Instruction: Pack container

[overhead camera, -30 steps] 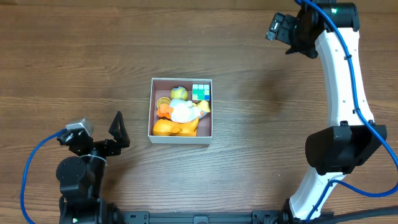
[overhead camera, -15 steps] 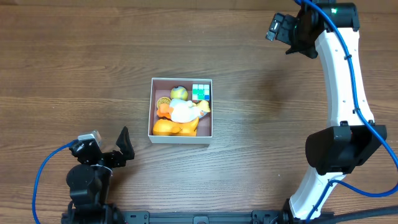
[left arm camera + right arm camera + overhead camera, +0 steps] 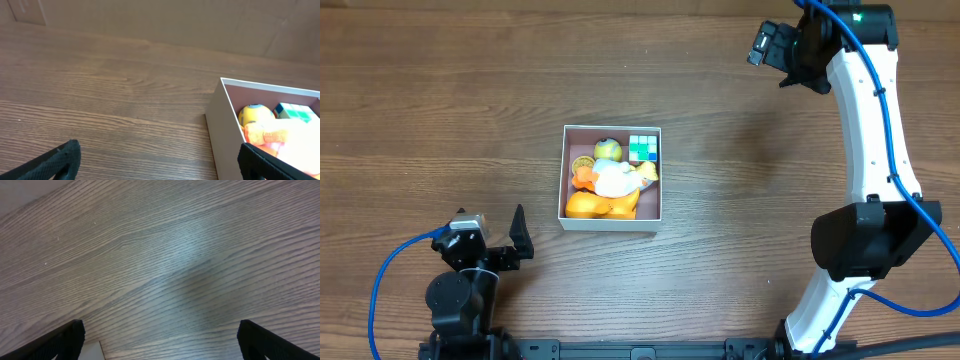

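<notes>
container (image 3: 220, 127) fwd-right of left claw (image 3: 159, 154), apart

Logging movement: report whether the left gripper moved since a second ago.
Yes: left gripper came down, still to the left of the container.

- We see soft, even light from above in the overhead view; the wooden table (image 3: 740, 250) is moderately bright, with no hard shadows.
- The white shell of the right arm is the brightest thing there, and only a thin, faint shadow lines the container's lower edge.
- In the left wrist view the near container wall and the toys (image 3: 255, 116) look soft and washed out, while the wood grain farther off is sharper.
- In the right wrist view a pale bluish sheen crosses the grain, with a dimmer band beneath it.
- The left gripper (image 3: 157, 161) and right gripper (image 3: 160, 341) show as black, blurred shapes in the bottom corners.
</notes>
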